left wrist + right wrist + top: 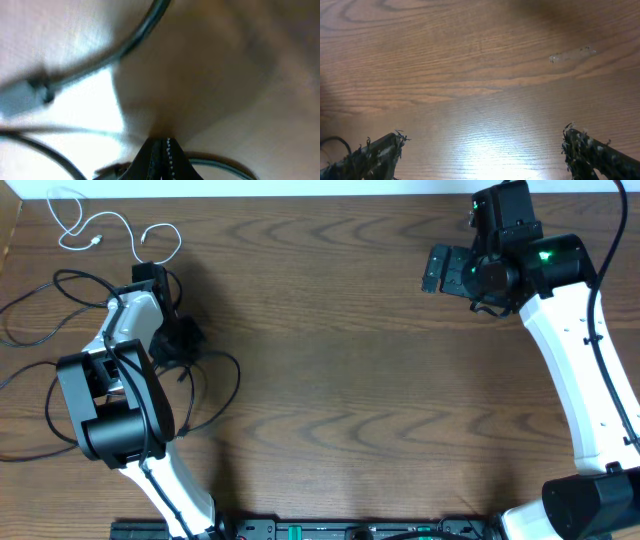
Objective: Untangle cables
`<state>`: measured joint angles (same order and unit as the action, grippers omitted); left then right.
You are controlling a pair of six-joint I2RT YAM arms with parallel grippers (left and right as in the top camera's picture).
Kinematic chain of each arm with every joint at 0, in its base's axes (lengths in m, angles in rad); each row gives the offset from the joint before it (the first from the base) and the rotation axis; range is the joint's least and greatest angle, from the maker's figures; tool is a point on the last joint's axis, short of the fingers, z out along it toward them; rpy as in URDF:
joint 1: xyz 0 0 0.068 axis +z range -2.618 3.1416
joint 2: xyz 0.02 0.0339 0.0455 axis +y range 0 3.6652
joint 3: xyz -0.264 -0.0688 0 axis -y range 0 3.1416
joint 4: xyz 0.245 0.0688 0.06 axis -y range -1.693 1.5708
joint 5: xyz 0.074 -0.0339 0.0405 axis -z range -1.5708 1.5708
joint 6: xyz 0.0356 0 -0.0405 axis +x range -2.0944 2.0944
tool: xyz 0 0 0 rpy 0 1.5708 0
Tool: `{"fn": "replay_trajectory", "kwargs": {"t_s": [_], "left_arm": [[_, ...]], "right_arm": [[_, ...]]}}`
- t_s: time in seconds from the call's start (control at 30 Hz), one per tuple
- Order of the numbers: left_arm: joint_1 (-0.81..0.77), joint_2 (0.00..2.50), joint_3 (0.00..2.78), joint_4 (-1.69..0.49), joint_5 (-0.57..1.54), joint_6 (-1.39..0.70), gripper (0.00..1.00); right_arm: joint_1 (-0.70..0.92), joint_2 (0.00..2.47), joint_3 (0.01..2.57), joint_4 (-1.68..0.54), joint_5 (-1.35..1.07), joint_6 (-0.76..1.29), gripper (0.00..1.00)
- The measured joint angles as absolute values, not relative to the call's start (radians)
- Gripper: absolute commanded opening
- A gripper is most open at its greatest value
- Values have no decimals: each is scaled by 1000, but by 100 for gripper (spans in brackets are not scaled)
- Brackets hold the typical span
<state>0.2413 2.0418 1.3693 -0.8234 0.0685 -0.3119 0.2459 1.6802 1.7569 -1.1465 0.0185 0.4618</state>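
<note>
Black cables (236,377) in thin loose loops on woodgrain bench (350,380) left side, white cable (85,225) curled far-left, left gripper (164,145) jaws pinched on them in blurred close-up, right gripper (482,142) jaws wide

Overhead looks straight down; left wrist hugs black cables (140,36) at 9 o'clock, right wrist overlooks table (480,75) at 2 o'clock.

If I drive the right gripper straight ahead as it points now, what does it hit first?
Probably the bare table, though depth is unclear; the right gripper is open and its wrist view shows only wood ahead.
</note>
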Motion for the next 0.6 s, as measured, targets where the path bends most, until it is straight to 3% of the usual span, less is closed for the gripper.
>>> {"fn": "replay_trajectory", "kwargs": {"t_s": [0.33,0.6], "left_arm": [[241,1991,1346,-943,14,-366,7],[241,1680,1343,-965,7,-370,10]], "right_arm": [[246,1680,1757,-1157,19,462,99],[246,1680,1757,-1160,19,462,99]]}}
